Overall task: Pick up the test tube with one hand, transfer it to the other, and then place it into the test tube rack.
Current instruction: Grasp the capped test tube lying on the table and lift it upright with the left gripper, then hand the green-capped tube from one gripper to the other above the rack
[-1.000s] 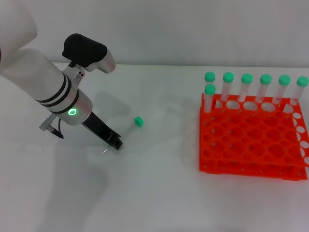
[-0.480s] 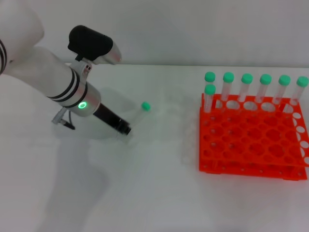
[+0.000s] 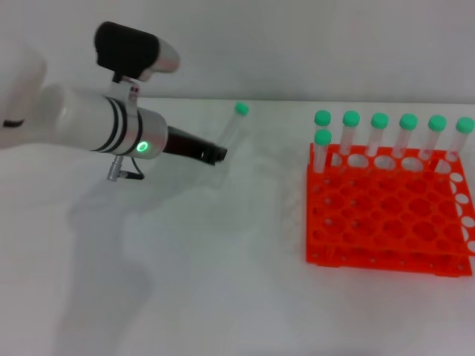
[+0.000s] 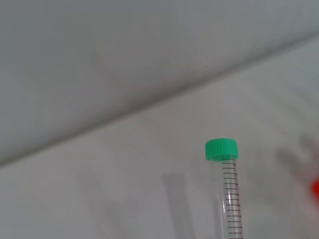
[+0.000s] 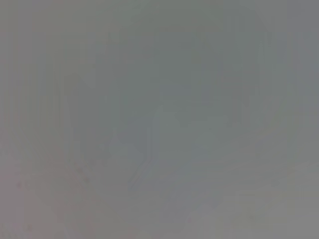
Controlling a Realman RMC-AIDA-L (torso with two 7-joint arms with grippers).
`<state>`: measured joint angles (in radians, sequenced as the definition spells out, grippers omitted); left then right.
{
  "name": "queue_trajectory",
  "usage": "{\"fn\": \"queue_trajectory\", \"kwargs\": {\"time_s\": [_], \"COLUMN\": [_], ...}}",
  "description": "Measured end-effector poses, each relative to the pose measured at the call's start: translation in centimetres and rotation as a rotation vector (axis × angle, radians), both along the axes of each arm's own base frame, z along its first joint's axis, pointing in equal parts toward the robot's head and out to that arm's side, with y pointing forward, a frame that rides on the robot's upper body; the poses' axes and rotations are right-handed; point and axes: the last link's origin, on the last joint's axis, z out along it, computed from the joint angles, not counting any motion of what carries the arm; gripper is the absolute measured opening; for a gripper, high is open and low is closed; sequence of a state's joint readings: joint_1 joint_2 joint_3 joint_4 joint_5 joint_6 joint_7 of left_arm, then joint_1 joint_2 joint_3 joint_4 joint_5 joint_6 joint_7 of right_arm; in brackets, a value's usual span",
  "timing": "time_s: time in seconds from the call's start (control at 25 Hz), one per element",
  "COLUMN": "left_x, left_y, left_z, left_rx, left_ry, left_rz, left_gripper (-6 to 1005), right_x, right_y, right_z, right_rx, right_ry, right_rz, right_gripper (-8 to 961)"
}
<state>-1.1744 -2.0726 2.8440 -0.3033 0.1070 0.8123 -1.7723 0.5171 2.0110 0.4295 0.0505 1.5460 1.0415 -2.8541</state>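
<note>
Pickup stage is judged done: the test tube (image 3: 231, 127) is held clear of the table (image 3: 223, 282) by the left gripper (image 3: 217, 155), whose jaws are clamped on its lower part. The tube is tilted, green cap up and toward the far right, in the far-left part of the scene. In the left wrist view the capped end (image 4: 222, 149) and the printed graduations are seen against bare table and wall.

Handover is not yet done. The right gripper is not seen in the head view, and the right wrist view gives only a featureless grey field, so its position and finger state cannot be told.

Placement is also left. The test tube rack (image 3: 386, 222) stands well apart on the right, with seven capped tubes (image 3: 379, 133) upright along its far edge and many holes free nearer.

Tube tip sticks out below the jaws. Left fingers are hard to separate from the dark gripper body. The rack's right end is cut off by the frame.
</note>
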Motion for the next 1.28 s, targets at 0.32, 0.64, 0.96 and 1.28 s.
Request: {"fn": "queue_trajectory", "kwargs": {"time_s": [0.32,0.64,0.96,1.28], "left_x": [-2.6,-4.2,-1.8,0.8], "left_y": [-1.5,-6.2,-10.9,-13.7], "left_z": [1.8,2.1,-1.9,-6.0], "left_rx": [0.273,0.480,0.450,0.398], "left_ry": [-0.310,-0.491,-0.522,-0.486], "left_rz": [-0.122,-0.324,-0.552,-0.647], "left_gripper": [193,193,193,193], "right_x": [0.1,-0.2,-1.2,-3.6], "right_y": [-0.1,-0.2,-0.9,-2.0], "right_z": [-0.1,-0.5,0.8,2.3], "right_rx": [-0.001,-0.005,-0.102,-0.316], "right_ry": [0.005,0.043,0.153,0.206], "right_rz": [-0.003,0.007,0.204,0.455], "right_gripper": [842,841,841,842]}}
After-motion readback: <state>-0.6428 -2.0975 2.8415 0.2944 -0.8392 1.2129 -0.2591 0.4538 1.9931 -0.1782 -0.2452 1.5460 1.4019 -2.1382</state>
